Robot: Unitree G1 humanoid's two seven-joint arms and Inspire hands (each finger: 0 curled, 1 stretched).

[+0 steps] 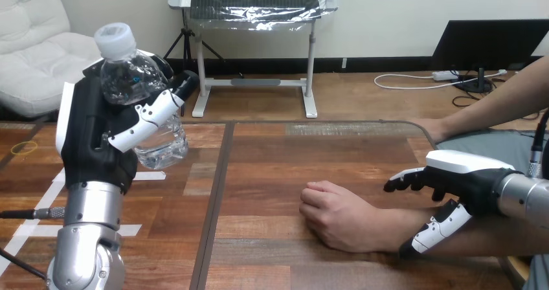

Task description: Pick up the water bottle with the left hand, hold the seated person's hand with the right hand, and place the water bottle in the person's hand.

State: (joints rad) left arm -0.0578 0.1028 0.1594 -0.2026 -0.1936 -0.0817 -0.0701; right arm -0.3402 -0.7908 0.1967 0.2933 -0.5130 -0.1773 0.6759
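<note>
Clear, thin plastic with crinkled, ridged walls is catching the light in the upper left of the frame: the water bottle (133, 76), rounded at the shoulder and topped with a ribbed white cap (115, 39), is sitting tilted in the left hand (97, 141), well above the table (272, 160). That hand's jointed black-and-white fingers (145, 118) are wrapping across the bottle's front and pinning it against the matte black palm, so the pick-up is looking finished. The bottle seems to be carrying water, so it is probably handling as something slick and a little heavy.

At the right of the frame the right hand (466, 177), a glossy white shell over black, is hovering over the person's forearm (388, 228) just behind the wrist. Its fingers (404, 180) are reaching out nearly straight above the arm and its thumb (440, 228) is hanging on the near side, spread and not clamped. Whether either is touching the arm, I cannot tell.

The person's hand (336, 215) is lying in the lower centre on the dark, grained wood planks as a loose fist. The step in hand is therefore the holding of the person's hand. The next move is calling for a gentle closing round the wrist, and for the fist to be opening before the bottle is carried across from upper left to lower centre
</note>
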